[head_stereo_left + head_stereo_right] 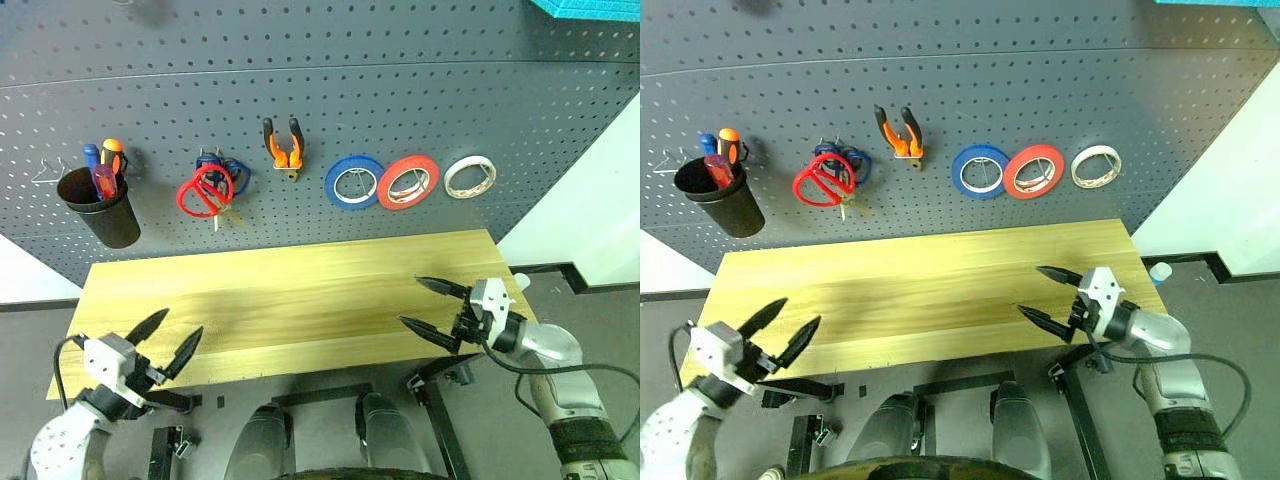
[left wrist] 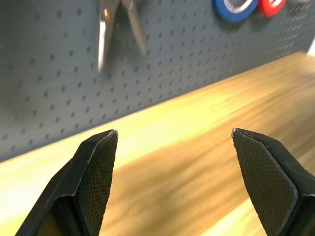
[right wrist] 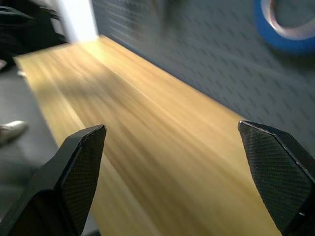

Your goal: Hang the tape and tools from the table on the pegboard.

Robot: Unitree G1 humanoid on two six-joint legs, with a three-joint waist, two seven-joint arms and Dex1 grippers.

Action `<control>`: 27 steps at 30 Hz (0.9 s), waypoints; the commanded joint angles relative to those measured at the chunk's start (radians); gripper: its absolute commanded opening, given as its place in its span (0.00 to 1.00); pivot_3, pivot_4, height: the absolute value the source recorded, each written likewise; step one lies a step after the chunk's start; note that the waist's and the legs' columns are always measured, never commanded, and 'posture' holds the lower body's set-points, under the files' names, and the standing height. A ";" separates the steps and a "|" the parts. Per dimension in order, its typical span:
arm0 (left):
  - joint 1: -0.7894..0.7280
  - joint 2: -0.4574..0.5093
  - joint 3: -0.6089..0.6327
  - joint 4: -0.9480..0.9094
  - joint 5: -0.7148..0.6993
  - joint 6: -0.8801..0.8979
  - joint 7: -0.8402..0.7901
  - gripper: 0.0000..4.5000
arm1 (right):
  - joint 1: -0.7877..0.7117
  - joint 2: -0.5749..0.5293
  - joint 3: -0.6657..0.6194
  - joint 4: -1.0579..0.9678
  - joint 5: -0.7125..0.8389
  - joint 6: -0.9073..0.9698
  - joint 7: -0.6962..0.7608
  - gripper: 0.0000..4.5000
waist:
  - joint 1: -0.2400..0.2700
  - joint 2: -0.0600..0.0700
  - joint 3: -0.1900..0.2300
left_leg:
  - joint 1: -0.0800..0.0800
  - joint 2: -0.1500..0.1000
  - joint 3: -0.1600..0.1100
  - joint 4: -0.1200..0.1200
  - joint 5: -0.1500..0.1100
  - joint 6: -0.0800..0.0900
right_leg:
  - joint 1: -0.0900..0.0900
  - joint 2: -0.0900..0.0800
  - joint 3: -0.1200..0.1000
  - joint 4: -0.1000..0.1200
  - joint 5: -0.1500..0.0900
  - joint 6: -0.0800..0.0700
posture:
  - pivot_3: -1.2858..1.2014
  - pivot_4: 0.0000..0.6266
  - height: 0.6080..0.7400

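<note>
The cream-white tape (image 1: 470, 177) hangs on the dark grey pegboard (image 1: 330, 60), at the right end of a row of three rolls. The red-looped scissors (image 1: 205, 192) and the orange-and-black pliers (image 1: 283, 145) hang further left. The screwdriver with the blue end (image 1: 90, 153) stands in a black cup. The light wood table (image 1: 290, 290) is bare. My left gripper (image 1: 182, 322) is open over the table's front left corner, with nothing between its fingers. My right gripper (image 1: 410, 300) is open over the front right part, also with nothing in it. In the wrist views, both the left gripper (image 2: 174, 131) and the right gripper (image 3: 171, 125) have jaws standing wide apart over the wood.
A black cup (image 1: 100, 215) hangs at the board's left with orange-and-red screwdrivers (image 1: 112, 155). Dark blue scissors (image 1: 232, 175) hang behind the red ones. A blue roll (image 1: 354, 181) and a red roll (image 1: 408, 181) hang beside the tape. A white wall (image 1: 590, 220) stands at the right.
</note>
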 commanded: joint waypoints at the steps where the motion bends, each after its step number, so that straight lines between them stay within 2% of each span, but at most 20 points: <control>1: 0.031 -0.027 -0.013 0.093 0.042 -0.142 0.023 0.86 | 0.011 -0.010 -0.033 0.064 -0.021 -0.082 -0.006 1.00 | -0.002 0.001 -0.004 | 0.000 0.000 0.000 0.000 0.000 0.000 | 0.001 0.000 0.000 -0.001 0.000 0.000 | 0.51 0.16 1.00; 10: 0.019 -0.026 -0.057 0.228 0.055 -0.251 0.046 0.86 | -0.035 0.010 -0.013 0.166 -0.062 -0.152 -0.023 1.00 | -0.011 0.007 -0.023 | -0.001 0.000 0.000 0.001 0.000 0.000 | 0.002 0.000 0.000 -0.007 0.000 0.000 | 0.51 0.12 1.00; 27: -0.033 -0.027 -0.137 0.236 0.042 -0.233 0.082 0.86 | -0.047 0.027 0.001 0.196 -0.098 -0.194 -0.092 1.00 | -0.022 0.016 -0.068 | 0.001 0.000 0.000 0.000 -0.001 0.000 | 0.005 0.000 0.000 -0.007 0.000 0.001 | 0.50 0.04 1.00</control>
